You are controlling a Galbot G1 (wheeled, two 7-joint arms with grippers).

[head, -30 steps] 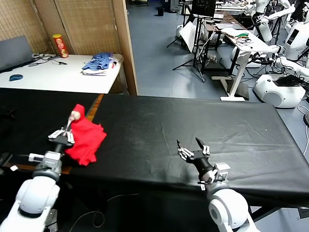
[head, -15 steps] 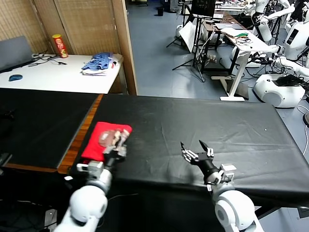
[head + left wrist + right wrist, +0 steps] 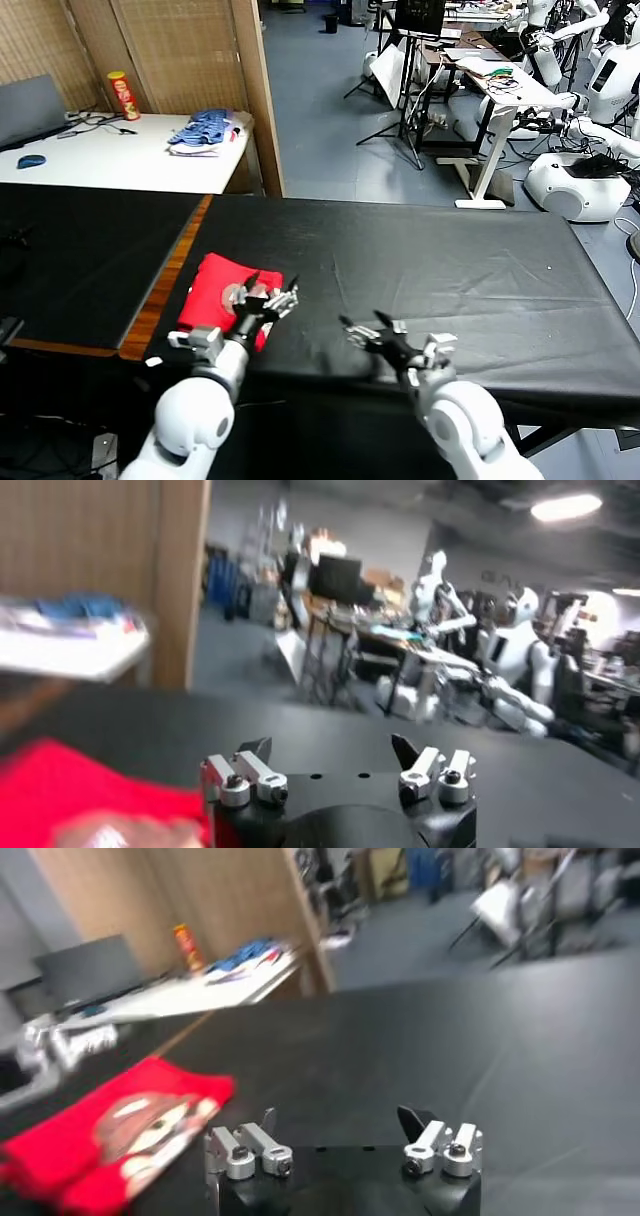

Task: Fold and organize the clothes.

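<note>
**Red cotton T-shirt, folded, at the counter's left end**

Red short-sleeved cotton T-shirt lies folded, print up, on the black-covered counter. Likely light, limp and non-slippery; best pinched at a folded edge. Left hand hovers over its near corner, fingers apart, empty; right hand moves left toward the shirt, fingers spread. Blue folded garments sit on a separate white table; nothing obstructs.
</note>
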